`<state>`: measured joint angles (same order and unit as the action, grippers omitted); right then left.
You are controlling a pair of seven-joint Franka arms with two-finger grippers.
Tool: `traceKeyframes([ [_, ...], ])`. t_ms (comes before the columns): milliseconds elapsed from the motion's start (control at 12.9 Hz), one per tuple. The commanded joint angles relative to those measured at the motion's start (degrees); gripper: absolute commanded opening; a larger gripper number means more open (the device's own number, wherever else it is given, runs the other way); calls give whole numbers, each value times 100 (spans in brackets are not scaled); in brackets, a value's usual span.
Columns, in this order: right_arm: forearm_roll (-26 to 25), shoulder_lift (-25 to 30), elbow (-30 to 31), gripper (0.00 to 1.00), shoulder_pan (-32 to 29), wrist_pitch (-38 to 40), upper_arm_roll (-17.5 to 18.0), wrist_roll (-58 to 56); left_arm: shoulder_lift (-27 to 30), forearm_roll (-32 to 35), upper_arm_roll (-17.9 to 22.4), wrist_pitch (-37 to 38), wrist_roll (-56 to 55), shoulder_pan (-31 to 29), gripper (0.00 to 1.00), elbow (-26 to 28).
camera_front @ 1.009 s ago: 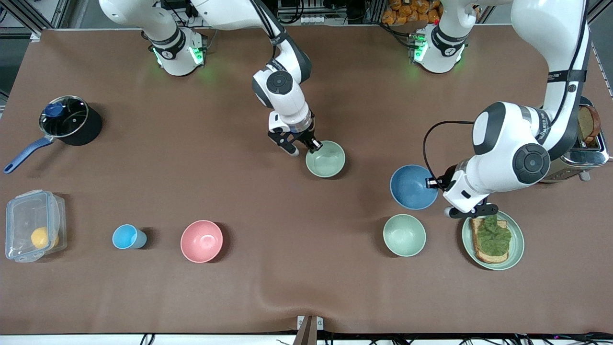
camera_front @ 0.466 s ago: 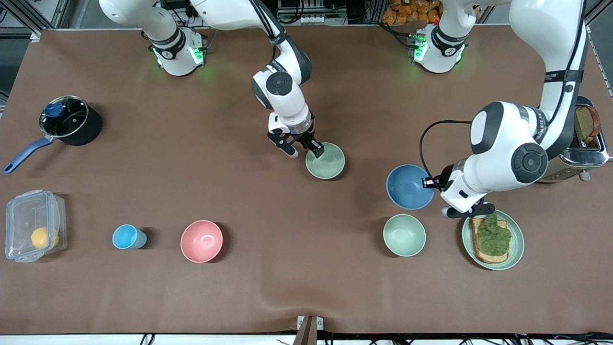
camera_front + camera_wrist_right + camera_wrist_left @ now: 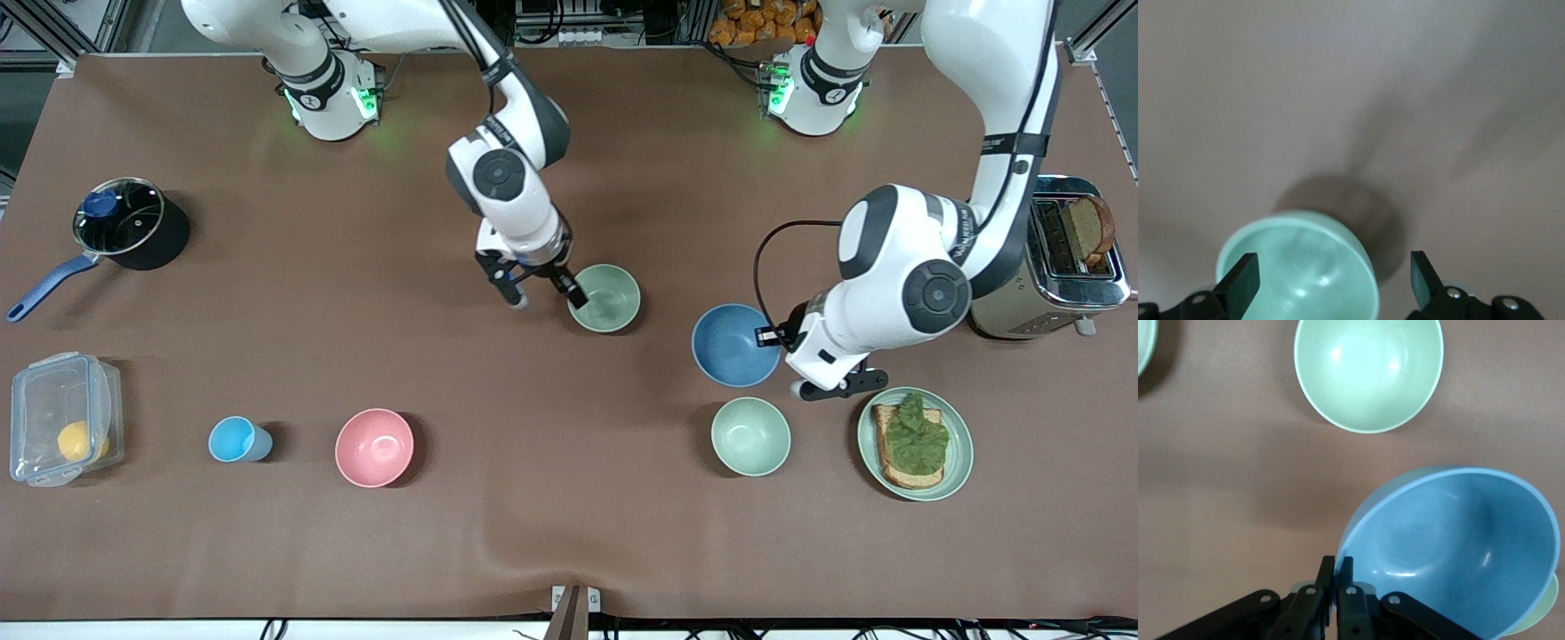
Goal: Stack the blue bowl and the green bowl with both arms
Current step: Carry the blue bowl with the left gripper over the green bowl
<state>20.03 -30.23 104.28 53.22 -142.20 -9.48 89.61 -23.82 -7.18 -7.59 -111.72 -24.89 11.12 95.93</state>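
Note:
The blue bowl (image 3: 733, 345) hangs tilted well above the table, and my left gripper (image 3: 772, 338) is shut on its rim; the left wrist view shows the pinch (image 3: 1337, 563) and the bowl (image 3: 1451, 547). The sage-green bowl (image 3: 605, 298) sits upright mid-table, toward the right arm's end from the blue bowl. My right gripper (image 3: 544, 298) is open at the green bowl's edge, with one finger over the rim and one outside it. The right wrist view shows that bowl (image 3: 1298, 267) partly between the spread fingers (image 3: 1331, 280).
A mintier green bowl (image 3: 751, 436) and a green plate (image 3: 960, 462) with toast lie nearer the camera than the blue bowl. A toaster (image 3: 1053, 267) stands at the left arm's end. A pink bowl (image 3: 374, 447), light-blue cup (image 3: 233, 439), plastic box (image 3: 62, 418) and pot (image 3: 124, 222) are toward the right arm's end.
My left gripper has carried the blue bowl toward the green bowl. My right gripper has shifted a little toward the right arm's end at the green bowl's rim.

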Motion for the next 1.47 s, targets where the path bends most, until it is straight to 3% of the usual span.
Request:
traceKeyframes([
  [0,910,-157,-22,100,-347,-9,140,84,-26,-152,29,-69,-349,232,0,-30],
  [155,1772,-473,-101,100,-505,-27,140,-782,-34,-152,29,-95,-481,346,0,-21],
  [310,3062,-562,-93,100,-515,-27,131,-1654,-61,-152,29,-183,-683,443,0,31],
  [466,3646,-702,-101,100,-488,-45,131,-1991,-70,-152,29,-341,-850,540,0,101],
  [853,3728,-765,-66,100,-541,-80,140,-2053,-166,-169,12,-508,-1386,909,0,180],
  [1241,3728,-765,-66,100,-541,-71,131,-2053,0,-363,-427,-1403,-1763,1023,0,996],
  [1397,3728,-765,-66,100,-541,-71,131,-2044,18,-363,-533,-1423,-1817,1032,0,1051],
])
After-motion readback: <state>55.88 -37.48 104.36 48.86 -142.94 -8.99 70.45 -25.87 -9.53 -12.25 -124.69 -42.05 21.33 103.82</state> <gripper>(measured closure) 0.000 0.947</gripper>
